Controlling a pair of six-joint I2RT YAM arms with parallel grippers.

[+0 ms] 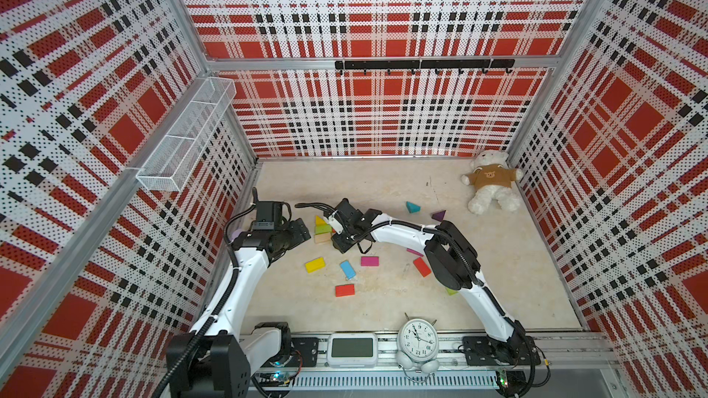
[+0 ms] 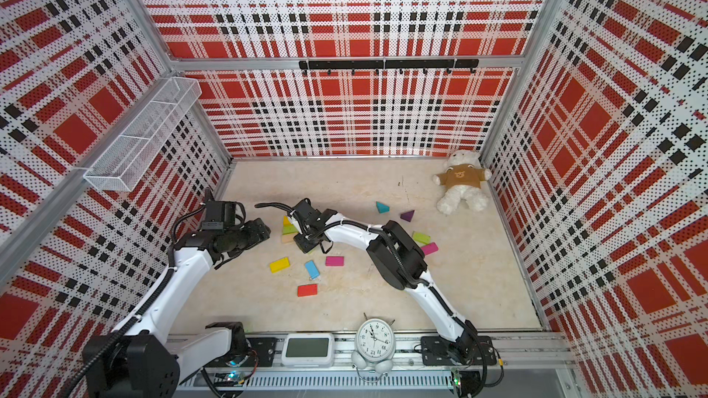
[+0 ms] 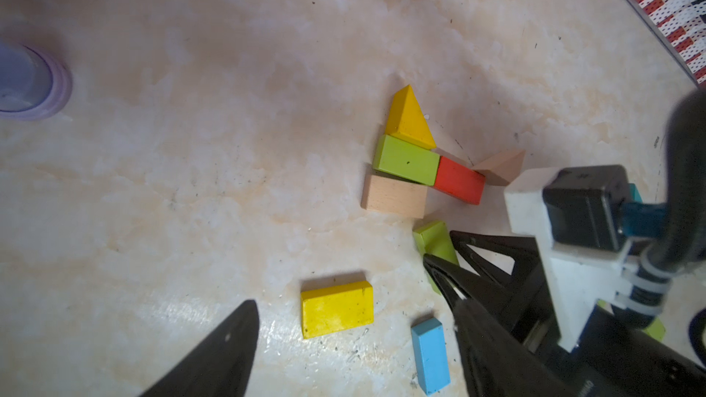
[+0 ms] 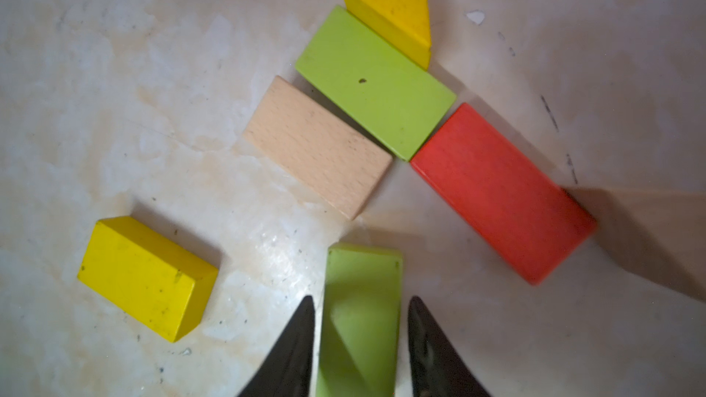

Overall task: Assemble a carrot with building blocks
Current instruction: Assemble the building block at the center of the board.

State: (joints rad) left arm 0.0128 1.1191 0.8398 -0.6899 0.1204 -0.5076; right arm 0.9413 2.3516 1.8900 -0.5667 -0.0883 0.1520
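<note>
In the right wrist view a yellow triangle (image 4: 389, 5), a lime green block (image 4: 374, 82), a tan block (image 4: 317, 147) and a red block (image 4: 500, 189) lie joined on the floor. A tan triangle (image 4: 649, 231) touches the red block's end. My right gripper (image 4: 361, 299) is open around a second lime green block (image 4: 363, 280), with a thin gap on each side. My left gripper (image 3: 353, 307) hovers open left of the joined blocks, with a loose yellow block (image 3: 336, 309) and a blue block (image 3: 429, 355) nearer the front. In a top view the two grippers flank the cluster (image 1: 322, 229).
Loose magenta (image 1: 369, 261) and red (image 1: 344, 290) blocks, a teal triangle (image 1: 412, 207) and a purple triangle (image 1: 439, 215) lie around. A teddy bear (image 1: 492, 185) sits at the back right. An alarm clock (image 1: 417, 338) stands at the front edge. A pale purple toy (image 3: 26, 82) is by the left wall.
</note>
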